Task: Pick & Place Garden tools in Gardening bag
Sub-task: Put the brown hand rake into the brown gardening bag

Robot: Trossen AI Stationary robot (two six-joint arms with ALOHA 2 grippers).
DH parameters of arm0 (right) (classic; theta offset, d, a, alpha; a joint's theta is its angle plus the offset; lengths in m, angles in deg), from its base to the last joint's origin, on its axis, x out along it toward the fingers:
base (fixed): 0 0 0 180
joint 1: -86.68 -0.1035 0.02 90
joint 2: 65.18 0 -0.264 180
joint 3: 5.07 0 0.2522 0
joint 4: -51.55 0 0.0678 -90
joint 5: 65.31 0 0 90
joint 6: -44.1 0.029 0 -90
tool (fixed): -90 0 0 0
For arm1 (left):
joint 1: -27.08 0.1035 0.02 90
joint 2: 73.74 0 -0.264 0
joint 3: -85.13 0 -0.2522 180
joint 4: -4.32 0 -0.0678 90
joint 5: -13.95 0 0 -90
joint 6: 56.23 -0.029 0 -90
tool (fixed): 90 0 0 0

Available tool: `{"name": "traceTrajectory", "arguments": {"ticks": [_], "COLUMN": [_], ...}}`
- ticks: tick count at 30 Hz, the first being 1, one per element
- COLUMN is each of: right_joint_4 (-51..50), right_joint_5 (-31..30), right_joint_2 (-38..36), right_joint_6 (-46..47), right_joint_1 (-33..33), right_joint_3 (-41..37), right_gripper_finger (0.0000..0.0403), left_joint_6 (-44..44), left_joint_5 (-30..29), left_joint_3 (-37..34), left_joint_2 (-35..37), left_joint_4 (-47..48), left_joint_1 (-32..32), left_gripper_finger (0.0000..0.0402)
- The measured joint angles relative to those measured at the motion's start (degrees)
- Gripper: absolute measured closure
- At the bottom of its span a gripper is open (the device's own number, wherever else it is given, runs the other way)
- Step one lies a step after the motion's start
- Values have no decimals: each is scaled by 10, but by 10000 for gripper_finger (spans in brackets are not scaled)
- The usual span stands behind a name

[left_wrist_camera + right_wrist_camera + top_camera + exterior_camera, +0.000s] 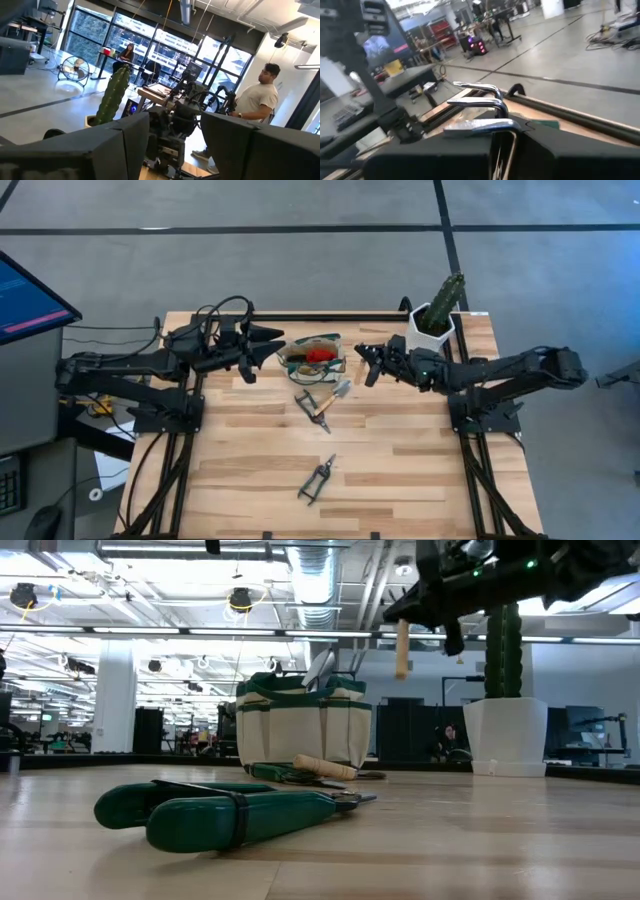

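1. The right gripper (366,364) has its jaws clamped on a small hand fork (480,102): the right wrist view shows bent metal prongs sticking out past the fingers, and the low view shows a pale wooden handle (401,650) hanging down below it. The left gripper (268,345) has its jaws partly open and empty, as the left wrist view shows.
2. The bag (312,357) stands at the far middle of the table (400,480), between the two grippers. A red-headed tool (318,354) is already inside.
3. The right gripper hangs just right of the bag and above it, handle down, probably so the fork can drop straight in.
4. The left gripper sits just left of the bag, perhaps to steady it.
5. A trowel (338,392) and another tool (311,407) lie just near of the bag; the pruning shears (317,480) lie well nearer.
6. A cactus pot (434,323) stands at the far right, close behind the right arm.
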Motion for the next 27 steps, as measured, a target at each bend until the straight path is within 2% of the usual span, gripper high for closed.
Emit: {"name": "traceTrajectory", "arguments": {"ticks": [10, 21, 27], "right_joint_4": [77, 115, 114], "right_joint_5": [13, 14, 45], "right_joint_2": [104, 111, 125], "right_joint_6": [10, -18, -24], "right_joint_1": [33, 80, 101], "right_joint_3": [1, 2, 20], "right_gripper_finger": [403, 403, 403], "left_joint_6": [0, 0, 0], "left_joint_5": [0, 0, 0], "left_joint_3": [0, 0, 0], "left_joint_2": [0, 0, 0], "left_joint_4": [0, 0, 0], "left_joint_1": [0, 0, 0], "left_gripper_finger": [234, 234, 234]}}
